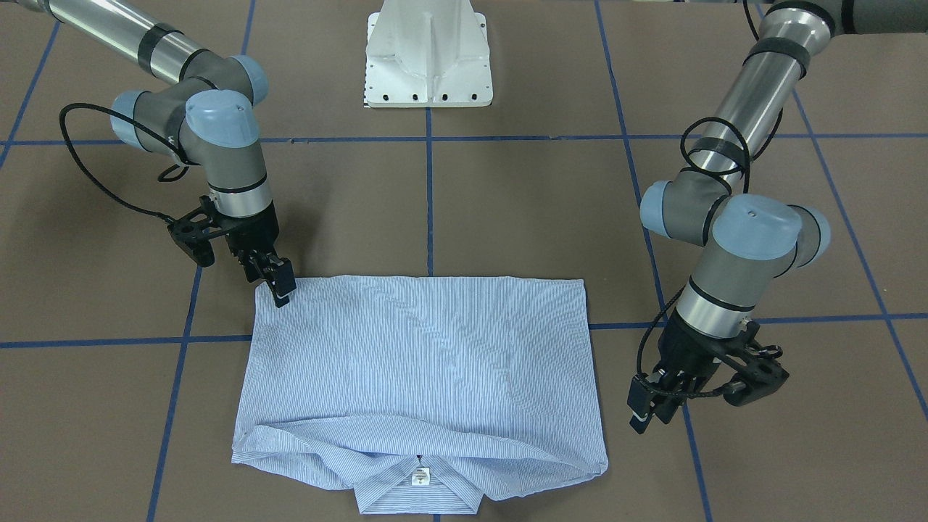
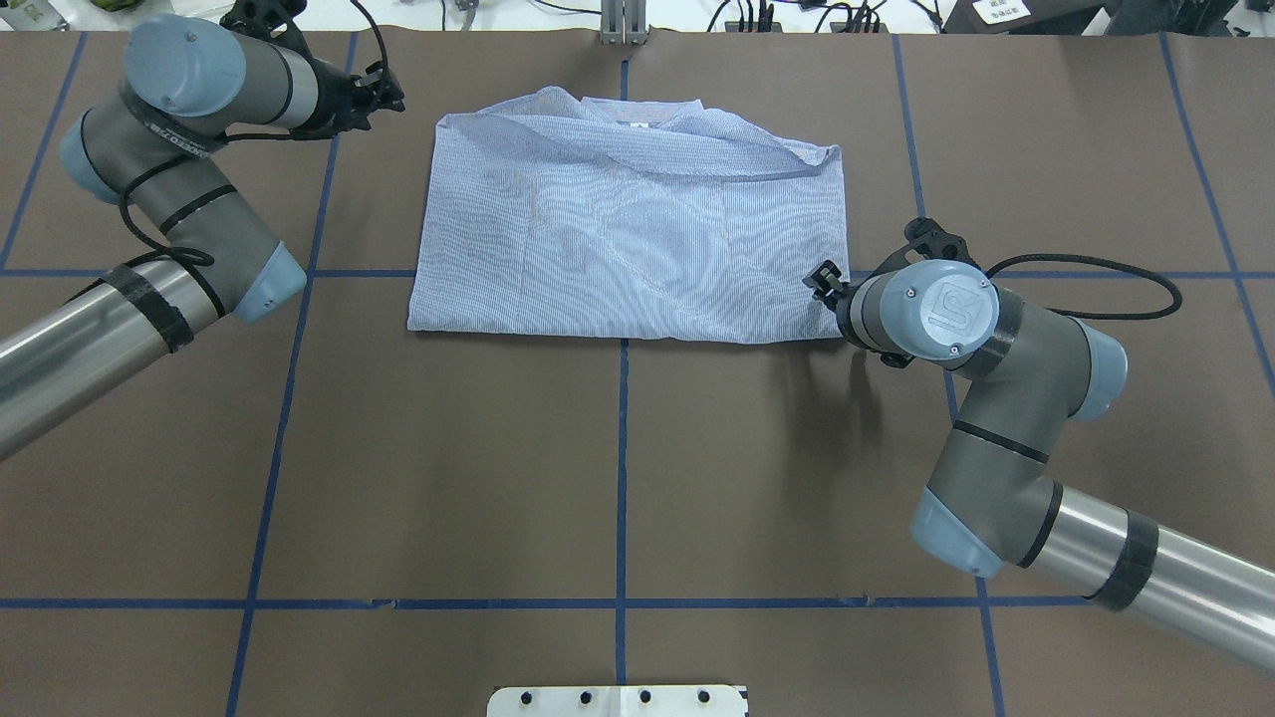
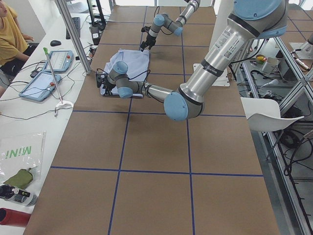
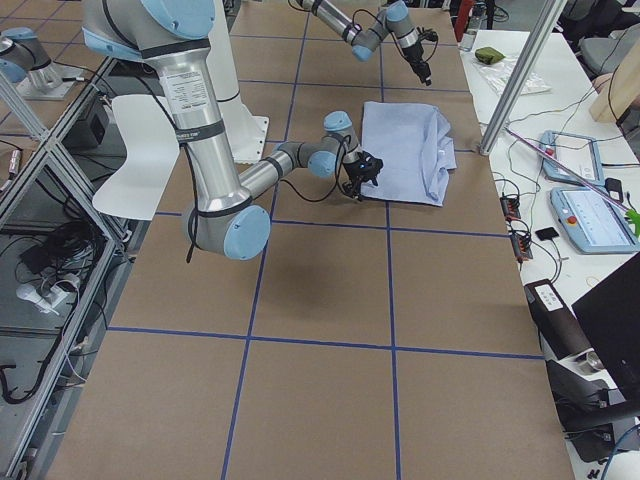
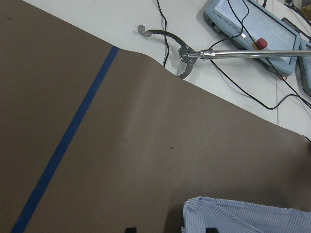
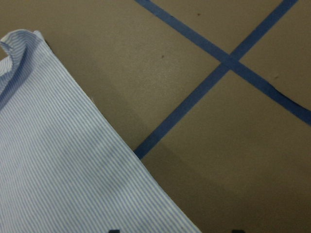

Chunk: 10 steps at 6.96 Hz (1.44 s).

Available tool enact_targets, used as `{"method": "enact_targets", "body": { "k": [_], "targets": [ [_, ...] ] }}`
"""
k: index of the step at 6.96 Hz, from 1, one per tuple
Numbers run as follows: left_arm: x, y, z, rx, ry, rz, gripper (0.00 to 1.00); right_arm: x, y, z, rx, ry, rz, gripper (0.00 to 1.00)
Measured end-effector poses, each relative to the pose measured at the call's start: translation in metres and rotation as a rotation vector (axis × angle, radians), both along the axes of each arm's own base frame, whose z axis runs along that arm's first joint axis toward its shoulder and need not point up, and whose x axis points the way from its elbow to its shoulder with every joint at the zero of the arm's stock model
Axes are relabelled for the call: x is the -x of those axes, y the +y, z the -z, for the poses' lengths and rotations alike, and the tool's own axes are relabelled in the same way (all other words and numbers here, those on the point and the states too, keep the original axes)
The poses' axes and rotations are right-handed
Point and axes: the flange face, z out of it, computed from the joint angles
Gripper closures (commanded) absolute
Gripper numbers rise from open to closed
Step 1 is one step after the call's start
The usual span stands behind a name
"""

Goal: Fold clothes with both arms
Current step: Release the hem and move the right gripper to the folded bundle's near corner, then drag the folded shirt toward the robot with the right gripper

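The striped light blue shirt (image 1: 428,362) (image 2: 628,239) lies flat on the brown table, folded into a rectangle. Its collar and white neck label (image 1: 420,476) are on the side away from the robot. My left gripper (image 1: 649,415) (image 2: 386,95) hangs open just off the shirt's far corner, which shows as the shirt corner (image 5: 243,216) in the left wrist view. My right gripper (image 1: 279,288) (image 2: 823,284) is open at the shirt's near corner on the other side. The shirt's hem (image 6: 58,170) runs between its fingertips. Neither gripper holds anything.
The white pedestal base (image 1: 428,58) stands behind the shirt on the robot's side. Blue tape lines (image 2: 623,478) grid the table. Beyond the far edge are a grabber tool (image 5: 194,53), a teach pendant (image 5: 248,24), cables and a seated person (image 3: 10,34).
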Motion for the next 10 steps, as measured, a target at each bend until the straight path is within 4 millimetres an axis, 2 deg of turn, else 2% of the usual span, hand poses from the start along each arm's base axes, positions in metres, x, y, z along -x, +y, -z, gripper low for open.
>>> {"method": "enact_targets", "body": {
  "k": [4, 5, 6, 7, 8, 9, 10],
  "targets": [
    [0.0, 0.0, 0.001, 0.004, 0.002, 0.005, 0.42, -0.001, 0.008, 0.014, 0.025, -0.048, -0.029, 1.0],
    [0.0, 0.0, 0.004, 0.002, 0.005, 0.006, 0.42, 0.0, 0.016, 0.025, 0.019, -0.067, -0.017, 1.0],
    [0.002, 0.002, 0.011, -0.005, 0.013, 0.006, 0.43, 0.004, 0.039, 0.044, 0.024, -0.082, 0.011, 1.0],
    [0.005, 0.006, 0.022, -0.012, 0.024, 0.006, 0.43, 0.014, 0.085, 0.075, 0.046, -0.074, 0.073, 1.0],
    [0.011, 0.016, 0.029, -0.018, 0.032, 0.003, 0.43, 0.019, 0.146, 0.109, 0.063, -0.063, 0.166, 1.0],
    [0.018, 0.03, 0.034, -0.026, 0.046, -0.001, 0.43, 0.026, 0.208, 0.131, 0.085, -0.055, 0.261, 1.0],
    [0.029, 0.054, 0.037, -0.025, 0.079, -0.021, 0.41, 0.034, 0.265, 0.142, 0.115, -0.049, 0.344, 1.0]
  ]
}}
